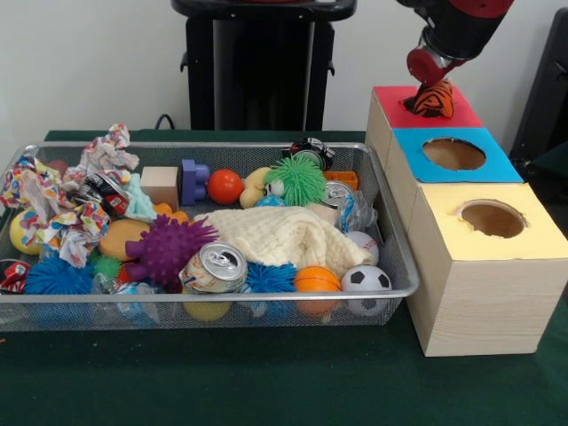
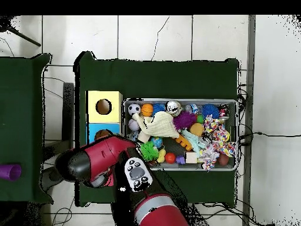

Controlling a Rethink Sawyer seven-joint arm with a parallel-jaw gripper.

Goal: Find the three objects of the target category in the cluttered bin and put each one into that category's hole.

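Observation:
The wire mesh bin (image 1: 390, 232) is full of mixed toys and also shows in the overhead view (image 2: 180, 100). The hole with the red surround (image 1: 390, 99) is on the farthest wooden box, at the right. My gripper (image 1: 432, 92) comes down from the upper right and stands right over that hole. It is shut on an orange toy with black stripes (image 1: 434, 101), whose lower part sits in the hole's mouth. In the overhead view my red arm (image 2: 100, 159) hides the red box and the gripper.
The blue-surround hole (image 1: 453, 153) and the yellow-surround hole (image 1: 493, 218) lie nearer on the same row of boxes. The bin holds a cream cloth (image 1: 280, 235), a drink can (image 1: 215, 267), a soccer ball (image 1: 366, 280), a purple spiky ball (image 1: 167, 248) and a green fuzzy ball (image 1: 296, 180).

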